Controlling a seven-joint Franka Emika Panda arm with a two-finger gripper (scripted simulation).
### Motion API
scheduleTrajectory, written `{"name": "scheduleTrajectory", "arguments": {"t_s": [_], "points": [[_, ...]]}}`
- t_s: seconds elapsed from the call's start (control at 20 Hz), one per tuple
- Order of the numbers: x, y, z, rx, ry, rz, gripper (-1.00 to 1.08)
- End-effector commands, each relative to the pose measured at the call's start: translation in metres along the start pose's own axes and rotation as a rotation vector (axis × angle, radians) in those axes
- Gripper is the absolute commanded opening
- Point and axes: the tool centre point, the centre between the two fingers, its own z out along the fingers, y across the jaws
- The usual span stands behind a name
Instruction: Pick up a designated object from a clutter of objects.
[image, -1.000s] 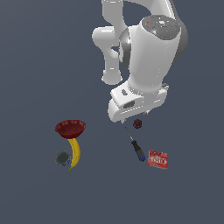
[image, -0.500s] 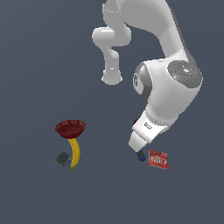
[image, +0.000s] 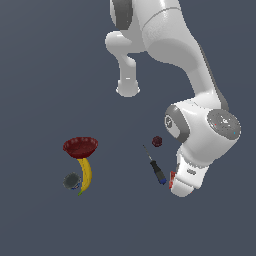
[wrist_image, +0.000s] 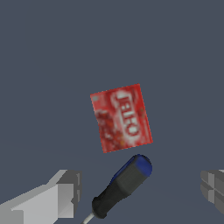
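Our arm (image: 190, 95), glossy white and rounded, bends down over the far end of the clutter. Our gripper (wrist_image: 140, 192) is spread wide and holds nothing; its blocky grey fingers (wrist_image: 48, 199) stand apart on either side of the screwdriver (wrist_image: 120, 186). The bowl (image: 80, 146) is dark red and round, the banana (image: 86, 175) curved and yellow. The box (wrist_image: 121, 117), flat, red, white-lettered, lies just beside the screwdriver's blue-tipped black handle. The lump (image: 157, 141) is small, dark and round.
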Motion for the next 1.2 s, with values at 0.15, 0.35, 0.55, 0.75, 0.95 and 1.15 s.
{"name": "scheduleTrajectory", "arguments": {"t_s": [0.15,0.35,0.55,0.75,0.95,1.15], "points": [[0.022,-0.003,0.03,-0.001,0.009,-0.13,1.0],[0.032,-0.005,0.044,-0.001,0.013,-0.187,1.0],[0.036,-0.006,0.051,-0.001,0.016,-0.215,1.0],[0.036,-0.007,0.052,0.0,0.015,-0.213,1.0],[0.036,-0.007,0.061,0.0,0.015,-0.215,1.0],[0.037,-0.007,0.083,-0.001,0.015,-0.217,1.0]]}}
